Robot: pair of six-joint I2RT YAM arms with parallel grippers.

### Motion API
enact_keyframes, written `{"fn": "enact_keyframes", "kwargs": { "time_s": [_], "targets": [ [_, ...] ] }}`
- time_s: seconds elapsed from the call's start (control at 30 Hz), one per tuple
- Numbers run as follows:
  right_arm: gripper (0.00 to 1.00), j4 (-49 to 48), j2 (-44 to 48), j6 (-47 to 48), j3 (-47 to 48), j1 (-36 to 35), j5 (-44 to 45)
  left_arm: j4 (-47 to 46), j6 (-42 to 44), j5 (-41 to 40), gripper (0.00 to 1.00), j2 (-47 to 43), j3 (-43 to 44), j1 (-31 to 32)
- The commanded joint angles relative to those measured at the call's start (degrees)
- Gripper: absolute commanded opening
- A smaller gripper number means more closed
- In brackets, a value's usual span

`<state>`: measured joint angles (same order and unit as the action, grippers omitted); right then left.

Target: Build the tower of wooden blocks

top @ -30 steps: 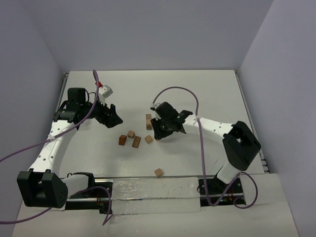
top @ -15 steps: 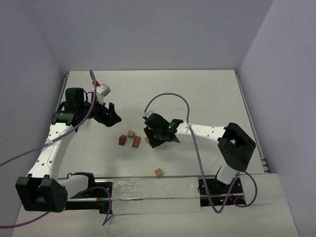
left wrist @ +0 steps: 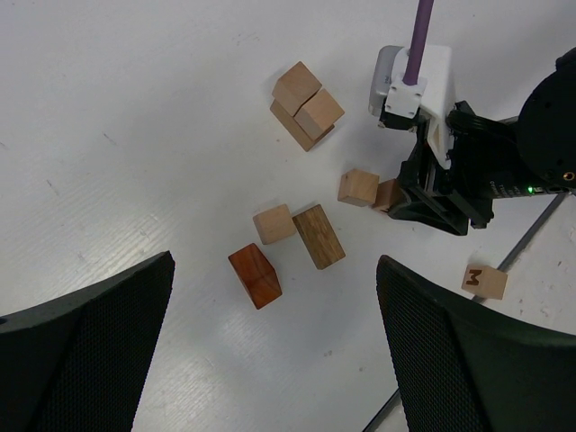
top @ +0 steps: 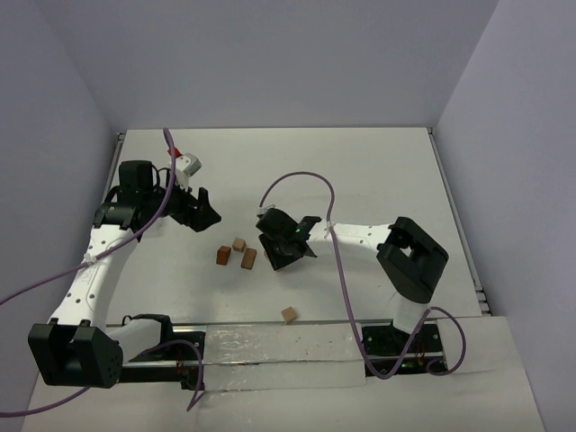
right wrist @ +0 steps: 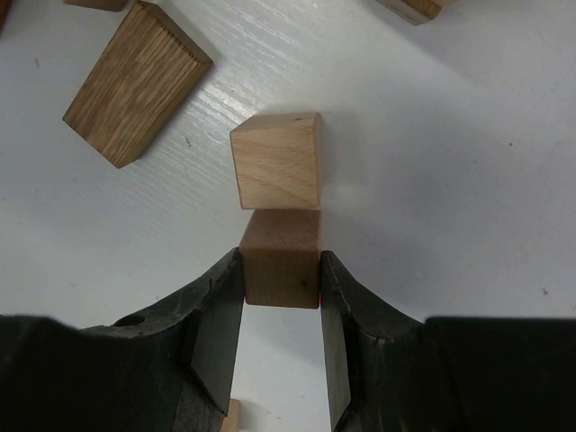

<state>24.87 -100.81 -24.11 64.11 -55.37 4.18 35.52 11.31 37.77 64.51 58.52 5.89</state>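
My right gripper (right wrist: 281, 263) is shut on a tan wood block (right wrist: 281, 252), one finger on each side. A lighter tan cube (right wrist: 276, 160) lies just ahead and touches it. In the top view the right gripper (top: 277, 256) hides both. To its left lie a brown cuboid (top: 249, 259), a tan cube (top: 239, 244) and a reddish block (top: 222, 255). My left gripper (top: 203, 212) is open and empty, up and left of them; its fingers (left wrist: 90, 346) frame the reddish block (left wrist: 255, 275). A small stack of tan blocks (left wrist: 306, 115) lies beyond. No tall tower shows.
A lone tan block (top: 288, 314), marked with a letter (left wrist: 484, 281), lies near the front rail (top: 270, 346). Grey walls close in the table at the back and both sides. Purple cables (top: 297, 184) loop above both arms.
My right gripper has moved left and nearer, bringing the block it already held down beside the loose tan cube. The right elbow swung left. The left arm shifted slightly, then stayed still.
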Motion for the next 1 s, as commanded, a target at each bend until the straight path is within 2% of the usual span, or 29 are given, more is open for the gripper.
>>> {"fn": "enact_keyframes", "kwargs": {
  "time_s": [0.0, 0.2, 0.6, 0.7, 0.97],
  "targets": [
    [0.02, -0.09, -1.27, -1.21, 2.83, -0.44, 1.23, -1.86, 0.73, 0.42, 0.99, -0.61, -0.07, -0.27],
    [0.11, -0.18, -2.64, -1.4, 3.57, -0.37, 1.49, -1.63, 1.06, 0.55, 0.99, -0.46, 0.06, -0.27],
    [0.18, 0.37, -4.49, -1.11, 4.65, -0.27, 1.63, -1.24, 1.43, 0.73, 0.99, -0.61, -0.07, -0.27],
    [0.23, 0.72, -4.69, -0.93, 4.92, -0.35, 1.64, -1.24, 1.52, 0.82, 0.99, -0.61, -0.07, -0.27],
    [0.43, 1.11, -4.9, -0.68, 5.15, -0.35, 1.25, -0.98, 1.7, 0.9, 0.99, -0.61, -0.16, -0.27]
  ]
}}
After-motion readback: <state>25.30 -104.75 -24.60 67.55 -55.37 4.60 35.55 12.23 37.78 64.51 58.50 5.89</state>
